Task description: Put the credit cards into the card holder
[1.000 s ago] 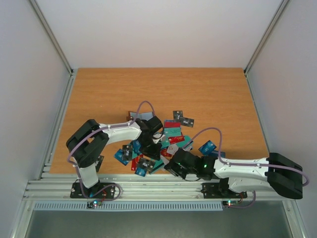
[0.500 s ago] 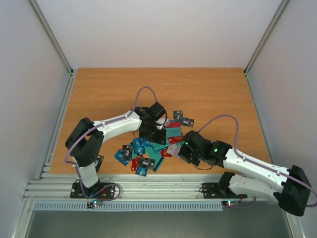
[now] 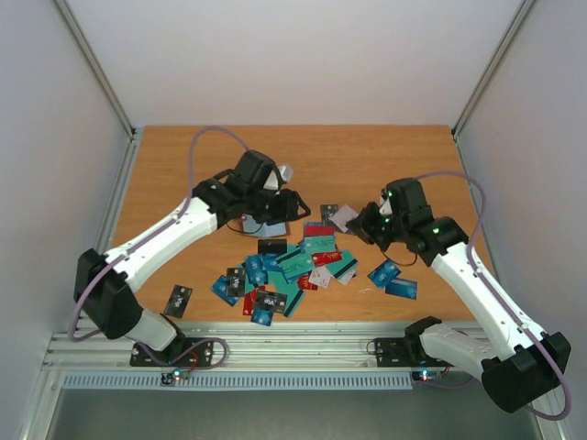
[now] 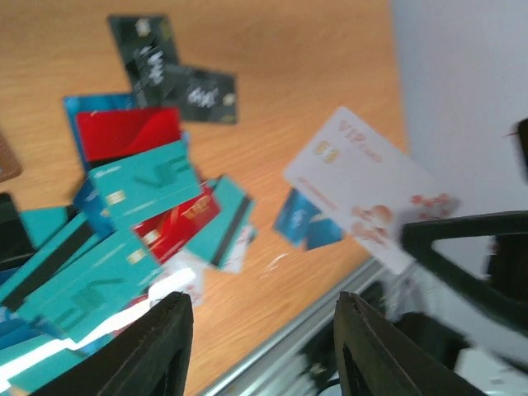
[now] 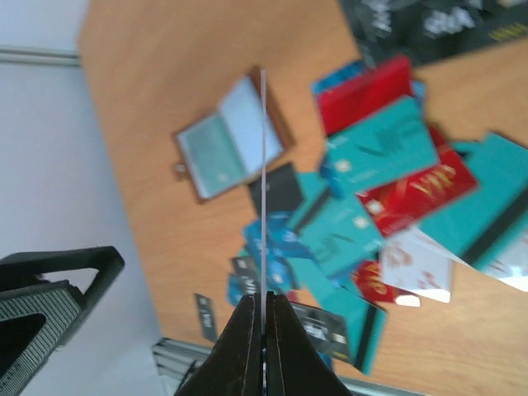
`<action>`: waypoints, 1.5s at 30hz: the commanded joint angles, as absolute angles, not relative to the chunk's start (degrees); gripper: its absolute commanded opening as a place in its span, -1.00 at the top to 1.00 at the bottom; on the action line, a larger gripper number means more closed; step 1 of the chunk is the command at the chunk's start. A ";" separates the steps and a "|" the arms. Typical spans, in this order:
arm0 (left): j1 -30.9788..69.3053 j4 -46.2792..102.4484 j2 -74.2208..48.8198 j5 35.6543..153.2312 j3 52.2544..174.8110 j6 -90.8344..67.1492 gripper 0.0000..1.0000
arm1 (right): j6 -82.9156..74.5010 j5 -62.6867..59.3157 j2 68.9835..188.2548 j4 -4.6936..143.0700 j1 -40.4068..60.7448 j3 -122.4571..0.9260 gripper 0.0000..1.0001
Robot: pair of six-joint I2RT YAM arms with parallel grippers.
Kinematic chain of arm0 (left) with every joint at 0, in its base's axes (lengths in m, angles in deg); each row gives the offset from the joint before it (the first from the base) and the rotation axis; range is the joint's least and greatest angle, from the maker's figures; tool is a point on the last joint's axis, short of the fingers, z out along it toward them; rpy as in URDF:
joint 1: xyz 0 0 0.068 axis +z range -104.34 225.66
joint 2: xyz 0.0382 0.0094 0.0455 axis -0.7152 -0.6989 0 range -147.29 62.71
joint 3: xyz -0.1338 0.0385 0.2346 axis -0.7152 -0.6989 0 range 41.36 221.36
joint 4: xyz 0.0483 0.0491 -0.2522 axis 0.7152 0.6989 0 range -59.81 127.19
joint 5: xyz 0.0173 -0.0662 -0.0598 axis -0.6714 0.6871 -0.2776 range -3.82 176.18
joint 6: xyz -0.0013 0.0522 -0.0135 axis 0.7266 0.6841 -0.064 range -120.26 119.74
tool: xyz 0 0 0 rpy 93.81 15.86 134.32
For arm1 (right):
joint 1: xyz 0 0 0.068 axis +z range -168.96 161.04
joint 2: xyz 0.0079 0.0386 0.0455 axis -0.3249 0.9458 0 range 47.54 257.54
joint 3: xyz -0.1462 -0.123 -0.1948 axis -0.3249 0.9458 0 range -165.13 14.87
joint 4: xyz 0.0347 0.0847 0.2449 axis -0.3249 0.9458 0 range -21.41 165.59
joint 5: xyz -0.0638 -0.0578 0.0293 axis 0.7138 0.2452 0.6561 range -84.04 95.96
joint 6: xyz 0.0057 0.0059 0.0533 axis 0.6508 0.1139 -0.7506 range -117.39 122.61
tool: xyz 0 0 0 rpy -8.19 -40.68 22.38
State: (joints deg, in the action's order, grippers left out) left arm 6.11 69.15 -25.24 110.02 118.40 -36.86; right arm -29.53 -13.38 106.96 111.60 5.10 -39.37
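Pinching white card (image 4: 363,186), right claw (image 5: 264,307); edge-on there, face-on from left wrist

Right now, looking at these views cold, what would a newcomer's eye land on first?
The heap of credit cards, mostly teal, blue and red, sprawls across the near middle of the table. Above its right side the right gripper holds one white card in the air, jaws shut on its edge. The brown card holder lies open at the heap's far-left edge.
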 commanded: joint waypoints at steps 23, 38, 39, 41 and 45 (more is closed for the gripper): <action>8.13 13.55 -17.72 117.48 112.32 -75.10 -0.04 | -44.95 -22.89 106.28 77.57 3.01 -49.45 0.98; 7.90 4.22 -18.48 113.17 110.70 -77.59 0.16 | -45.80 -24.64 106.78 73.95 3.01 -51.32 0.98; 7.81 3.40 -18.92 112.98 110.93 -77.69 0.19 | -45.87 -24.83 106.85 73.76 3.04 -51.31 0.98; 7.57 2.53 -19.59 112.98 111.71 -77.66 0.27 | -45.99 -25.05 107.00 72.95 3.02 -51.04 0.98; 7.55 4.74 -20.14 112.68 112.37 -77.23 0.36 | -45.44 -25.81 107.36 72.48 3.01 -51.67 0.98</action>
State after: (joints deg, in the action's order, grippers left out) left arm 7.75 8.08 -19.09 113.84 110.92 -77.82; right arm -45.42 -24.31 107.18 75.03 3.22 -49.80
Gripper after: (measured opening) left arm 0.329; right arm 0.014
